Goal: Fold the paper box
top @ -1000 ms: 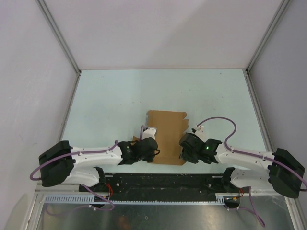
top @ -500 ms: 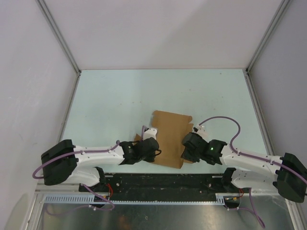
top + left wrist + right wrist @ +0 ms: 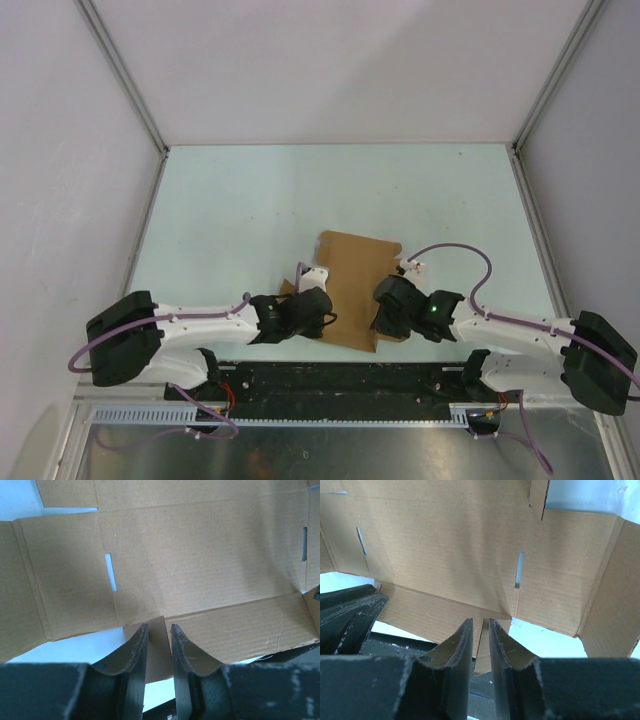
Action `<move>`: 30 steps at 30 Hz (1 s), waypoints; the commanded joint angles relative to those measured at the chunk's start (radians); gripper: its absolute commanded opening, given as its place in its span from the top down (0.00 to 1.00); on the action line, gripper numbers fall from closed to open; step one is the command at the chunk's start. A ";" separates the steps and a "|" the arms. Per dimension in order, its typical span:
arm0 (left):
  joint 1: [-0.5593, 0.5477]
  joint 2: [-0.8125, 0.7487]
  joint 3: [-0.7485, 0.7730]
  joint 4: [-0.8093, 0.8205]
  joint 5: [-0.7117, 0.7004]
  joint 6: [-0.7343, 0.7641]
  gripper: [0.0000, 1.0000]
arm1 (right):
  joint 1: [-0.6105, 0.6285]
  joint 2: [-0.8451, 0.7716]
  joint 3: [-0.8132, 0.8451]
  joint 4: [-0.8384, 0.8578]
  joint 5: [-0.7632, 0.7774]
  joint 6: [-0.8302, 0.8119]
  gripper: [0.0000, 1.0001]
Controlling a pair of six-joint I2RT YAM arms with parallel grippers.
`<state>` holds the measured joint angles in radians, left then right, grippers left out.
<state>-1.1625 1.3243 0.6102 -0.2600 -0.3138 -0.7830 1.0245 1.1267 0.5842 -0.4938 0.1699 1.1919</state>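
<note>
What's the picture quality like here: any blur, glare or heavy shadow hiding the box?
Top view: soft, even light, no glare, the box sharp, only faint shadows under the arms. Left wrist view: corrugation crisp, with a soft shadow on the cardboard above the dark left gripper. Right wrist view: equally sharp, the right gripper dark and low in detail.

Unit count: one paper box (image 3: 355, 280) is lying on one table (image 3: 240, 200). Two arms are standing at it, one left arm (image 3: 200, 320) and one right arm (image 3: 510, 328). Each is carrying one gripper, making one left gripper (image 3: 159, 626) and one right gripper (image 3: 480, 621), with four fingers in all. Two purple cables (image 3: 470, 252) are running along the arms. Two narrow slots (image 3: 111, 572) are showing in the cardboard in the left wrist view.
</note>
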 commanded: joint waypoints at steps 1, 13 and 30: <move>-0.017 0.013 0.017 -0.002 -0.007 -0.021 0.72 | 0.003 0.016 0.034 0.044 -0.004 0.002 0.76; -0.026 0.026 0.025 -0.002 -0.007 -0.024 0.72 | 0.006 0.088 0.034 0.083 -0.041 -0.003 0.74; -0.032 -0.062 0.013 -0.010 -0.045 -0.018 0.61 | -0.004 0.002 0.034 0.043 -0.012 -0.026 0.69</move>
<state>-1.1828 1.3392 0.6117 -0.2562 -0.3294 -0.7860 1.0306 1.2163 0.5842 -0.4255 0.1242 1.1847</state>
